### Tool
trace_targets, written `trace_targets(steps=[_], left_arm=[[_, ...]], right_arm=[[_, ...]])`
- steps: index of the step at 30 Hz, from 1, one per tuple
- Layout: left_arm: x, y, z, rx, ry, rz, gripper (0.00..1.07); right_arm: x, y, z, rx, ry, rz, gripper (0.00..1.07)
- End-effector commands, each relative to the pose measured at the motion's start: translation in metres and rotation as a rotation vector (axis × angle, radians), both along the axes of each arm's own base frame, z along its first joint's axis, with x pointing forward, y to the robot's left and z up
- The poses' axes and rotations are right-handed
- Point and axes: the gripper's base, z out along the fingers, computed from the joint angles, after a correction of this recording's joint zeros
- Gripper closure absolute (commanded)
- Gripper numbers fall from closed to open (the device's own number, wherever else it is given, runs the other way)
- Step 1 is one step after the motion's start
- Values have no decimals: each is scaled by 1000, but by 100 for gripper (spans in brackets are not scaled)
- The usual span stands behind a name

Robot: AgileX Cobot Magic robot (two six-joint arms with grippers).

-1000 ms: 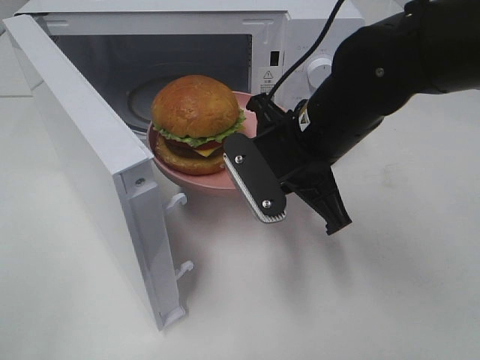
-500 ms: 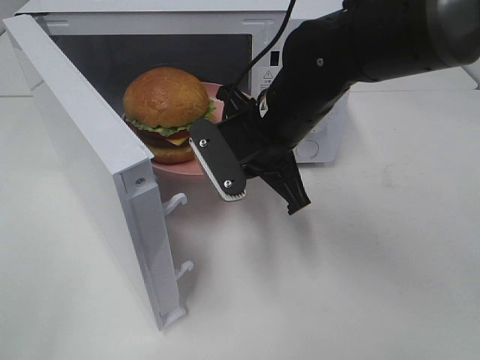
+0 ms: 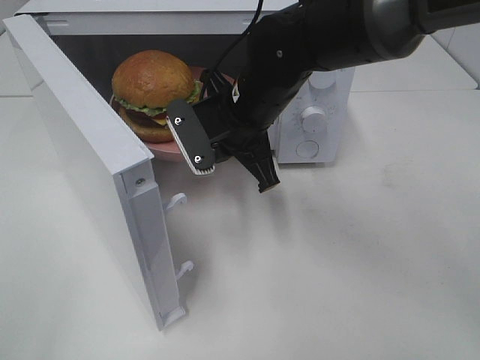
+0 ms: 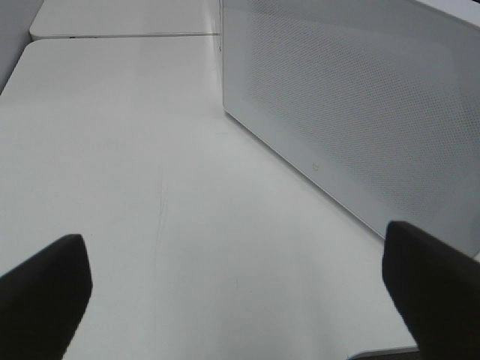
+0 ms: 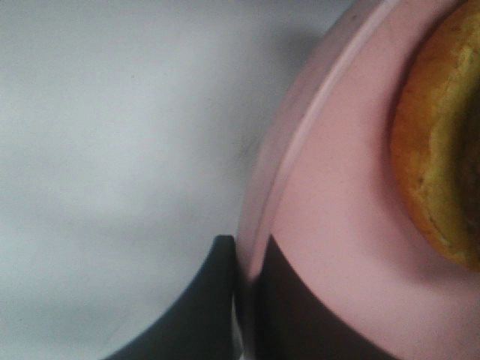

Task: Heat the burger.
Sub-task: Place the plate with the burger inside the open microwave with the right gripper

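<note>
White table (image 3: 360,262), white microwave (image 3: 319,146) w/ door (image 3: 82,142) swung open; R gripper (image 5: 246,259) clamped tight on pink plate (image 5: 337,225) rim, burger (image 3: 154,75) aboard, L gripper (image 4: 240,292) spread wide, holding nothing.

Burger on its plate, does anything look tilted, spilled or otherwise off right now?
Nothing stands out. The burger sits upright and stacked on the pink plate, with nothing spilled. The right gripper is shut on the plate's rim at the mouth of the microwave, whose door stands wide open.
</note>
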Motion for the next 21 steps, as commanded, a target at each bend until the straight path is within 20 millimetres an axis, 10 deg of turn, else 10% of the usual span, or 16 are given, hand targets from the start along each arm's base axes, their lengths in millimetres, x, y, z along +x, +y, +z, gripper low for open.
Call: trace_targets(steps=[1,21], left_arm=[[-2,-1,1,-4,-25,-7,9],[-2,-1,1,-4,-25,-7,9]], right_arm=[[14,3,9,37,-36,-51,107],[58,37,-3,96,-51,-123,107]])
